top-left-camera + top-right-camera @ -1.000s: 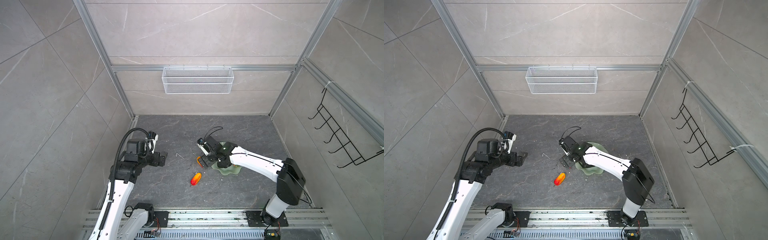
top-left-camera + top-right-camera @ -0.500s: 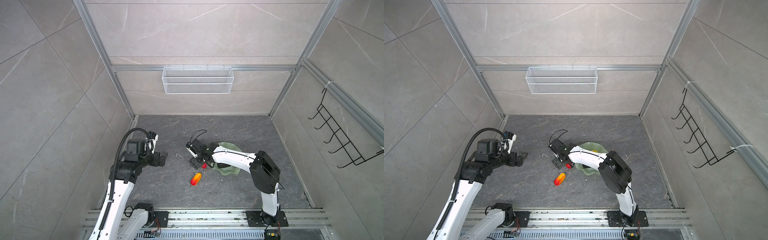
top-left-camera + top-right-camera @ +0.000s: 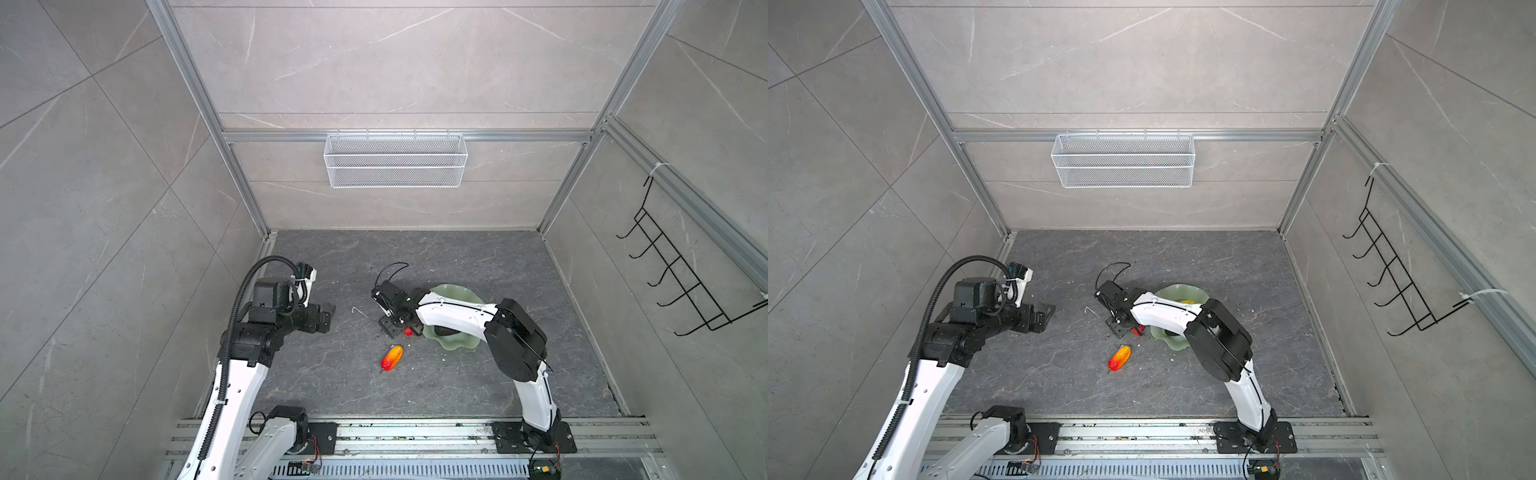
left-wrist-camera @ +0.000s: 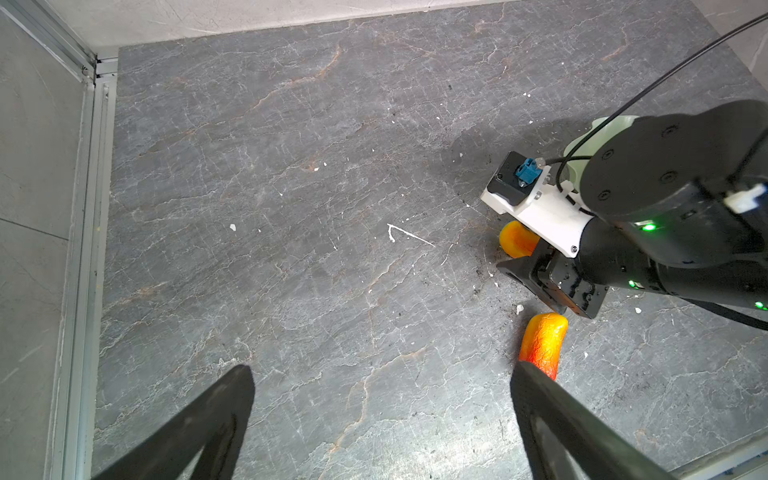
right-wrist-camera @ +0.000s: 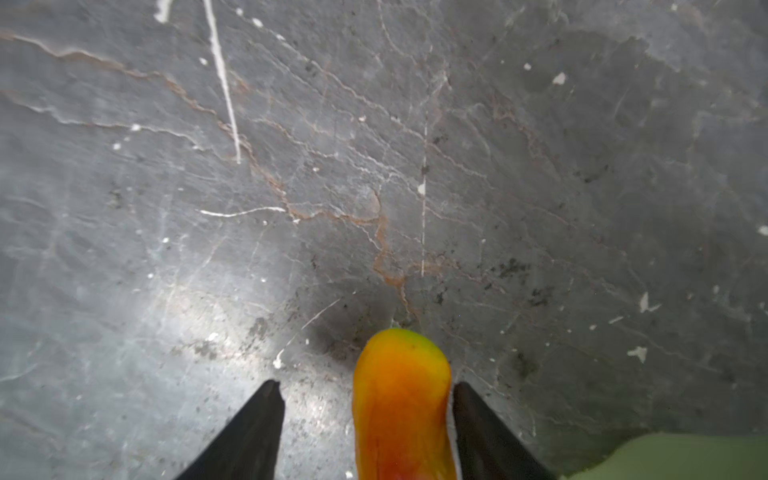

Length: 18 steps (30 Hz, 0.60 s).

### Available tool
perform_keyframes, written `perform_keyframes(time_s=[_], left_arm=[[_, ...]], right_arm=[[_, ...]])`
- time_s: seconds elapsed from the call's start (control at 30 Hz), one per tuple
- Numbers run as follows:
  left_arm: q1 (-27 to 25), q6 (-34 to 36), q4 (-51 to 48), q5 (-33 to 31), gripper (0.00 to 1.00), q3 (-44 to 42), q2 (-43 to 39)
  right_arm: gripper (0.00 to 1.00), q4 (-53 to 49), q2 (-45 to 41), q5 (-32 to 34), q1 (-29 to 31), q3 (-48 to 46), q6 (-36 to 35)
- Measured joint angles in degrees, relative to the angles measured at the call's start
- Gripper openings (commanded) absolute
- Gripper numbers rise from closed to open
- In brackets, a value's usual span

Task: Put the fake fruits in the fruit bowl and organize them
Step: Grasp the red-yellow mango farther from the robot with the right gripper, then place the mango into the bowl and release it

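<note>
At left above the desk (image 3: 415, 257), the left jaws hang wide apart, empty. A loose red-orange fruit (image 3: 392, 358) lies mid-desk. Farther right, the right jaws straddle a second red-orange fruit (image 5: 401, 407), half-parted, one side touching, beside the fruit bowl (image 3: 455, 344).

White mesh basket (image 3: 395, 160) and black hook rack (image 3: 685, 270) hang on the walls.

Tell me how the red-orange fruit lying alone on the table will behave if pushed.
The red-orange fruit is rounded and elongated, so it would probably roll sideways. Its shiny skin may slip under a pinch. It looks rigid, likely light.
</note>
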Motion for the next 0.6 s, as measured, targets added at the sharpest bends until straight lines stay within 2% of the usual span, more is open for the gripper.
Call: perform_keyframes(time_s=[0.07, 0.17, 0.2, 0.23, 0.27, 0.47, 0.6], left_arm=[[0.00, 0.02, 0.00, 0.00, 1.00, 0.00, 0.00], [0.00, 0.00, 0.00, 0.00, 1.00, 0.00, -0.02], [0.00, 0.00, 0.00, 0.00, 1.00, 0.00, -0.02], [0.00, 0.00, -0.02, 0.00, 1.00, 0.00, -0.02], [0.00, 0.00, 0.00, 0.00, 1.00, 0.00, -0.02], [0.00, 0.00, -0.02, -0.02, 1.00, -0.02, -0.02], [0.00, 0.00, 0.00, 0.00, 1.00, -0.02, -0.02]], right_arm=[[0.60, -0.02, 0.63, 0.31, -0.02, 0.00, 0.20], [0.44, -0.28, 1.03, 0.57, 0.00, 0.00, 0.37], [0.36, -0.37, 1.03, 0.66, 0.00, 0.00, 0.33], [0.23, -0.42, 1.03, 0.66, -0.02, 0.02, 0.37], [0.16, -0.48, 1.03, 0.74, -0.02, 0.11, 0.61], [0.14, -3.19, 0.20, 0.72, 0.13, 2.05, 0.66], [0.16, -4.59, -5.51, 0.42, 0.48, 1.92, 0.96]])
